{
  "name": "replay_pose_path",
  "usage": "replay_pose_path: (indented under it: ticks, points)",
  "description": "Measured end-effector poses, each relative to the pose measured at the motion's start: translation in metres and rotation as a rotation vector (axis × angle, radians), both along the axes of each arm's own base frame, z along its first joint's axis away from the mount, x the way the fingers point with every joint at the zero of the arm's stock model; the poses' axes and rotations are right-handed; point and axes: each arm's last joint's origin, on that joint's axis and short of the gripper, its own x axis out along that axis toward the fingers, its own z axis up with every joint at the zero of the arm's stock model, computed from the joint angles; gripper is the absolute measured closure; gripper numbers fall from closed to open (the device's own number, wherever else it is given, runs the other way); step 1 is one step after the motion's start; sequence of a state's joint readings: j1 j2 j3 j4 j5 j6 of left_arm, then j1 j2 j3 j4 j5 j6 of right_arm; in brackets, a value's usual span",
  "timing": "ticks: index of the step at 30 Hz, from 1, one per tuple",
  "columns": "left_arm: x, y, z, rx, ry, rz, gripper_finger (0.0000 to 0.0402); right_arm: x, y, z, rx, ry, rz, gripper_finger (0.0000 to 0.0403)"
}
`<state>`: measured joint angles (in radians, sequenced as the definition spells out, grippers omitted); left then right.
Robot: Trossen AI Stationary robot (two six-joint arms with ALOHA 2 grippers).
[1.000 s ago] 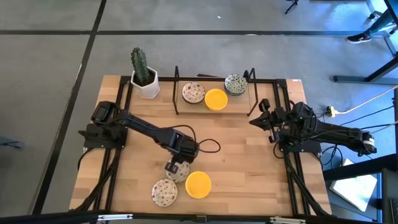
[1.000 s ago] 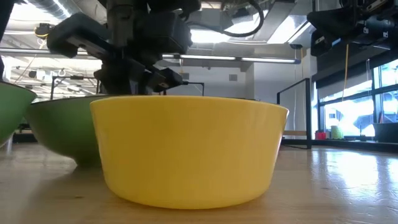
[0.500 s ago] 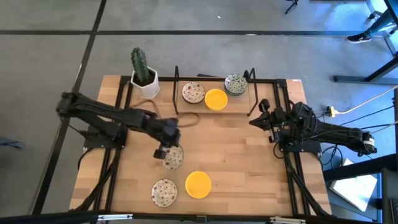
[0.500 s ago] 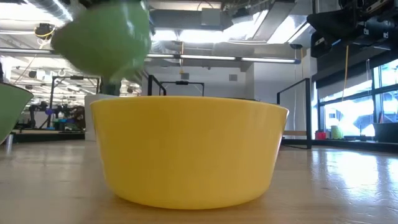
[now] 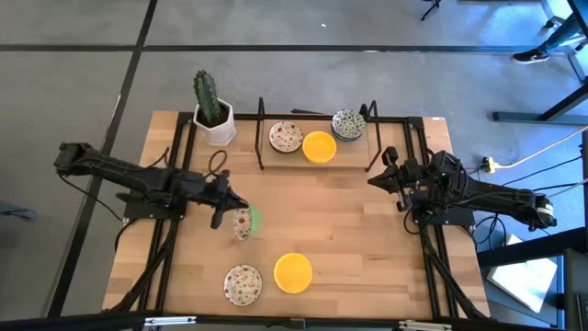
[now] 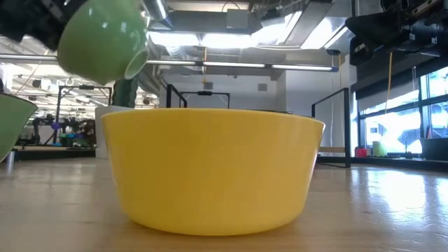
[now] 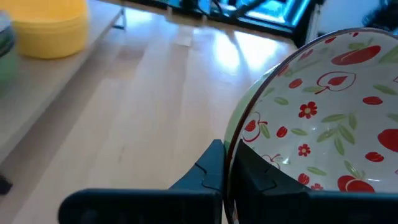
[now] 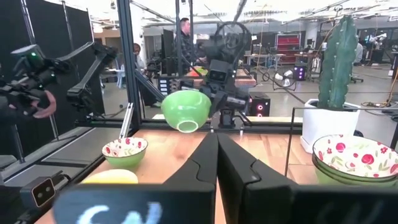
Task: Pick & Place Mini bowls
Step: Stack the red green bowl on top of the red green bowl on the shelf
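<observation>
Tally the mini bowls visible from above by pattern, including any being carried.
Red-speckled white bowls: 3, one by the rack, one near the front edge, one held by the left gripper
Plain yellow bowls: 2
Green-blue patterned bowls: 1
Total: 6

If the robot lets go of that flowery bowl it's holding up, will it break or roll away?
Probably stiff and breakable: the flowery bowl looks glossy and glazed. The left gripper pinches only its thin rim, holding it tilted in the air, so it might slip. Being round, it could roll after landing on the table.
</observation>
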<state>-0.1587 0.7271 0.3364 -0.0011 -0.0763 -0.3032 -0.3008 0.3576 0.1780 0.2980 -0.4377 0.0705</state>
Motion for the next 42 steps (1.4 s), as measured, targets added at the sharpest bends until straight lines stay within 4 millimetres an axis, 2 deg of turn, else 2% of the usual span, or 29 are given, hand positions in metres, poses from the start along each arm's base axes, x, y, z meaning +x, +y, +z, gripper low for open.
replay_pose_path:
  ticks: [3, 6, 10, 16, 38, 42]
  points:
    - [-0.01, 0.0, -0.018, -0.007, -0.05, 0.023, 0.0395, 0.0, 0.0, -0.001, -0.005, 0.009, -0.001, 0.0398]
    - [-0.016, 0.0, -0.026, -0.016, -0.122, 0.033, 0.0395, 0.0, 0.0, -0.002, -0.013, 0.014, -0.002, 0.0398]
    - [-0.023, 0.001, -0.046, 0.031, -0.118, 0.025, 0.0395, 0.0, 0.0, -0.002, -0.014, 0.016, -0.002, 0.0398]
    - [-0.028, 0.007, -0.057, 0.023, -0.196, 0.059, 0.0395, 0.0, 0.0, -0.002, -0.015, 0.016, -0.002, 0.0398]
    - [-0.028, 0.01, -0.054, 0.053, -0.227, 0.07, 0.0394, 0.0, 0.0, -0.002, -0.014, 0.016, -0.002, 0.0398]
    - [-0.026, 0.012, -0.046, 0.068, -0.308, 0.082, 0.0394, 0.0, 0.0, 0.0, -0.02, 0.001, -0.002, 0.0398]
